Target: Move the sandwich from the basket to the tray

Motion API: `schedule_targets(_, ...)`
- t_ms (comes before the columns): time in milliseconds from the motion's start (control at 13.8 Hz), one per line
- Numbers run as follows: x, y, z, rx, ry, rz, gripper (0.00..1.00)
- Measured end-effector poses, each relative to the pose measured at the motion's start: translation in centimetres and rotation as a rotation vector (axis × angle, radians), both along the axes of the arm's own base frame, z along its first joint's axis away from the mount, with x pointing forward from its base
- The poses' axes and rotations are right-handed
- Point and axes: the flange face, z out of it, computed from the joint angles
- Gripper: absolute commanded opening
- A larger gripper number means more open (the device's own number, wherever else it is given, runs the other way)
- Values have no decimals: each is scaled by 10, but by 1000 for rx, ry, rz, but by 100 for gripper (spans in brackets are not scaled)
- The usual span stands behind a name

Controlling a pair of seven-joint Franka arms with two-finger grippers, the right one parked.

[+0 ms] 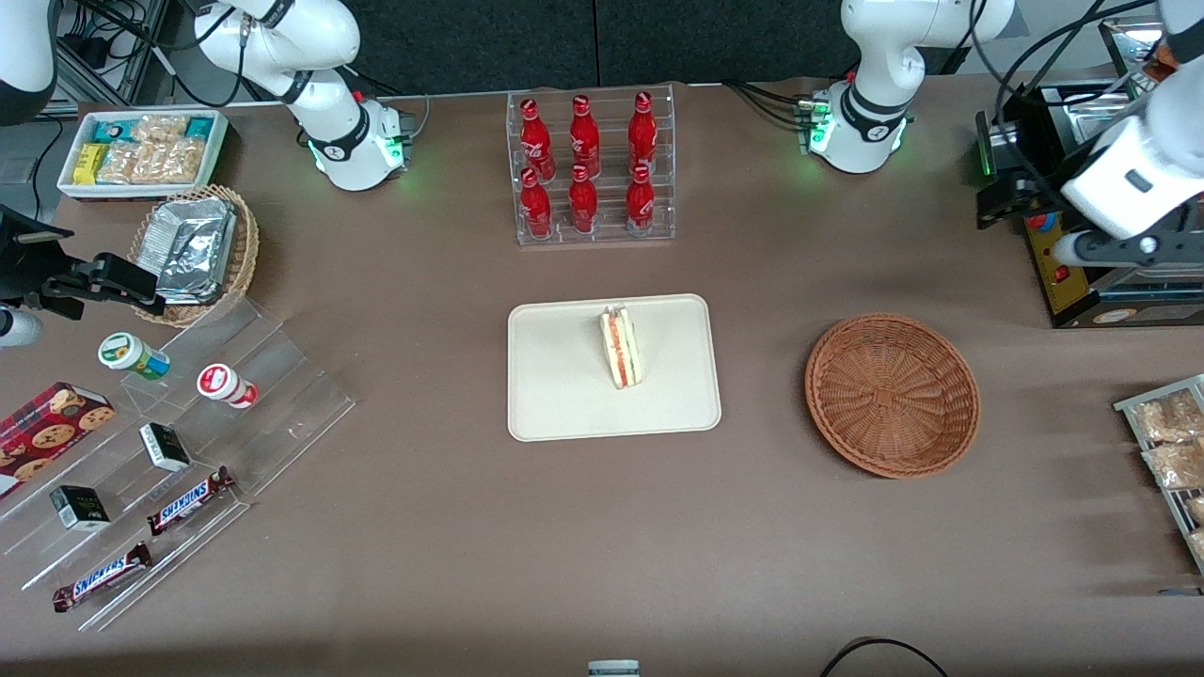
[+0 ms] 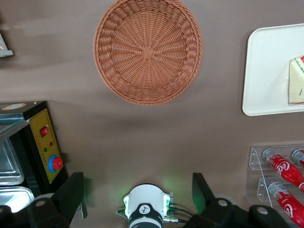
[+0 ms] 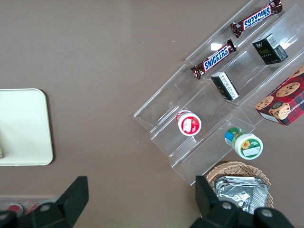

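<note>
On tray (image 1: 564, 376), sandwich (image 1: 621, 348); jaws apart.

Even, bright overhead light; soft diffuse shadows on the surface (image 1: 423, 564). Glare on the foil packets (image 1: 193, 246). Front view sharp; end effector (image 2: 137, 199) fingers slightly blurred.

Cream tray (image 1: 564, 395) on a dull brown table (image 1: 423, 527). The sandwich (image 1: 621, 348) shows pale bread with a red-orange stripe. The basket (image 1: 892, 395) is reddish-brown wicker, woven in spokes from its centre. Bright red bottles (image 1: 583, 165) with white lettering stand near the table's edge. The black gripper (image 2: 137, 194) hangs near the black oven.
</note>
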Motion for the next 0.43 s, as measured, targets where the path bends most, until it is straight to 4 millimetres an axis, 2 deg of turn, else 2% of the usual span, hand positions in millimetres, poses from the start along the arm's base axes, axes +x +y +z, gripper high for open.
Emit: schedule_targets(435,4,-3,12,-4,-27,-18,100)
